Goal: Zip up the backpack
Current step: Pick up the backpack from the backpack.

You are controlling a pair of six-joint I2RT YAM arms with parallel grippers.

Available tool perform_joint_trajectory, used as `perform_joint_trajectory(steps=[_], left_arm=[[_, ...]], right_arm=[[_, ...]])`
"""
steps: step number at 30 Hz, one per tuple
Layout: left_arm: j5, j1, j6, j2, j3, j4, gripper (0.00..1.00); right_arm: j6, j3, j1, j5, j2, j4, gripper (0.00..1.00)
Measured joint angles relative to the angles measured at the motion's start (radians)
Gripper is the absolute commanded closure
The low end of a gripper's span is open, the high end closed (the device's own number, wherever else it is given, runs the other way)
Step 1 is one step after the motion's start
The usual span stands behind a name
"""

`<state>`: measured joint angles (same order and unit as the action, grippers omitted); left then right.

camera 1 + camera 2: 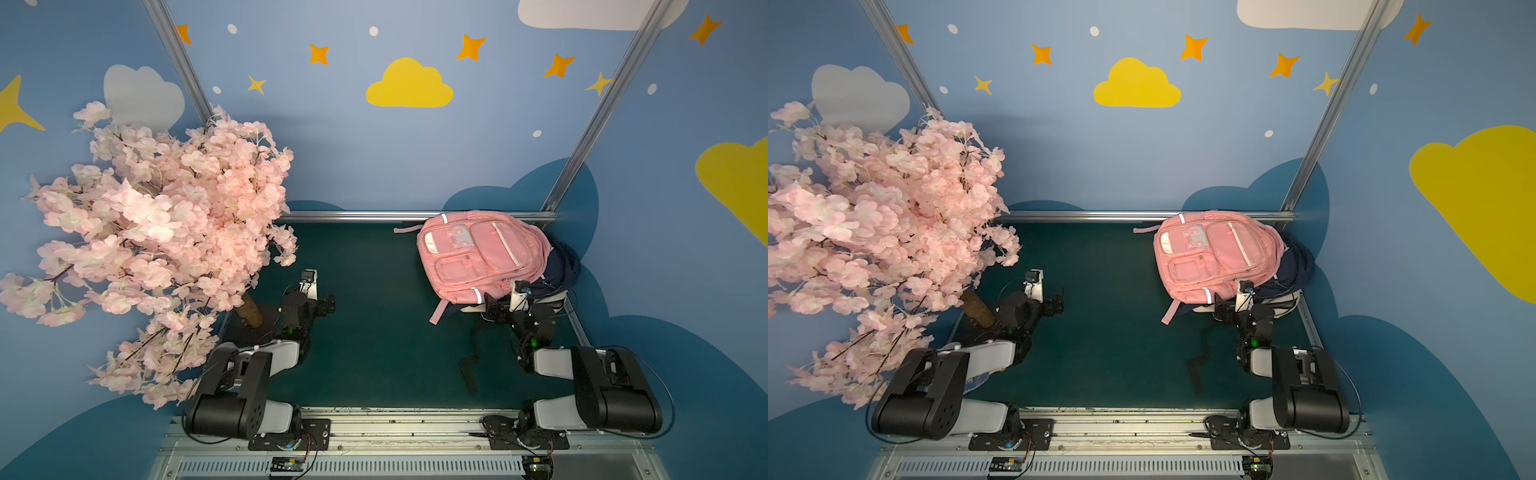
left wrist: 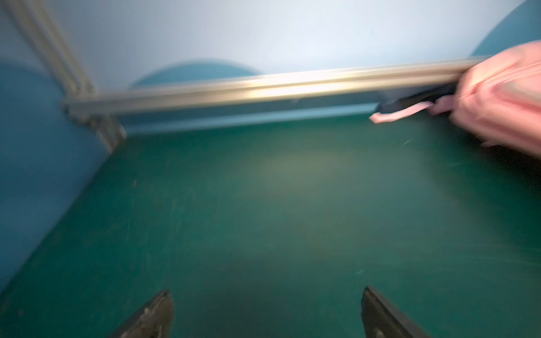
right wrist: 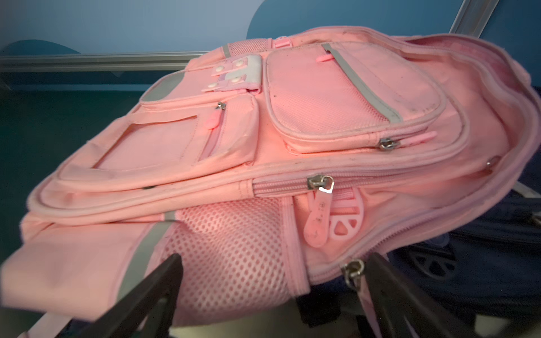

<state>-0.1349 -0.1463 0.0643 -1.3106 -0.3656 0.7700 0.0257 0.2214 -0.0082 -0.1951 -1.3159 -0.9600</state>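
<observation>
The pink backpack (image 1: 478, 257) (image 1: 1214, 257) lies front-up at the back right of the green table. In the right wrist view the backpack (image 3: 292, 140) fills the frame, and its main zipper gapes open along the edge. A metal slider (image 3: 352, 270) hangs close beside one finger. Another slider with a pink pull tab (image 3: 316, 222) sits on a shut zipper higher up. My right gripper (image 3: 273, 263) (image 1: 489, 309) (image 1: 1223, 309) stands open at the backpack's near corner, holding nothing. My left gripper (image 2: 266, 292) (image 1: 328, 303) (image 1: 1057, 301) is open over bare table, far from the backpack (image 2: 503, 96).
A dark navy bag (image 1: 561, 266) (image 3: 483, 263) lies under and behind the backpack. A black strap (image 1: 469, 365) trails on the table. A pink blossom tree (image 1: 158, 232) with its trunk (image 1: 251, 309) stands at the left. A metal rail (image 1: 415, 216) bounds the back edge.
</observation>
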Motion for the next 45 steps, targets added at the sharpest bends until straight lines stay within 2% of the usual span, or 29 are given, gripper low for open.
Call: perform_joint_trajectory(steps=[3, 6, 10, 12, 15, 19, 25, 32, 39, 42, 45], left_arm=[[-0.026, -0.087, -0.029, 0.134, -0.067, -0.117, 0.00], [-0.042, -0.113, -0.150, 0.200, -0.192, -0.262, 0.00], [-0.032, -0.102, -0.365, 0.238, -0.302, -0.422, 0.00], [0.009, -0.072, -0.463, 0.257, -0.289, -0.442, 0.00], [0.091, -0.031, -0.545, 0.225, -0.268, -0.444, 0.00], [0.141, -0.094, -0.583, 0.067, -0.373, -0.531, 0.00], [0.153, -0.267, -0.619, -0.246, -0.655, -0.616, 0.04], [0.250, -0.360, -0.698, -0.655, -1.014, -0.719, 0.10], [0.377, -0.413, -0.778, -0.867, -1.207, -0.748, 0.15], [0.422, -0.433, -0.806, -0.939, -1.304, -0.755, 0.20], [0.455, -0.447, -0.835, -1.002, -1.382, -0.754, 0.30]], right_arm=[[-0.031, 0.039, 0.013, 0.014, 0.200, 0.145, 0.02], [-0.123, 0.146, 0.018, 0.058, 0.333, 0.313, 0.02], [-0.277, 0.319, 0.008, 0.135, 0.407, 0.576, 0.02], [-0.356, 0.380, -0.012, 0.142, 0.420, 0.682, 0.02], [-0.455, 0.402, -0.050, 0.117, 0.418, 0.765, 0.02], [-0.528, 0.460, -0.088, 0.095, 0.317, 0.907, 0.02], [-0.582, 0.626, -0.136, 0.135, 0.123, 1.044, 0.05], [-0.616, 0.748, -0.208, 0.206, -0.056, 1.123, 0.14], [-0.643, 0.806, -0.265, 0.168, -0.226, 1.137, 0.24], [-0.650, 0.830, -0.279, 0.114, -0.289, 1.136, 0.28], [-0.658, 0.858, -0.291, 0.050, -0.343, 1.136, 0.38]])
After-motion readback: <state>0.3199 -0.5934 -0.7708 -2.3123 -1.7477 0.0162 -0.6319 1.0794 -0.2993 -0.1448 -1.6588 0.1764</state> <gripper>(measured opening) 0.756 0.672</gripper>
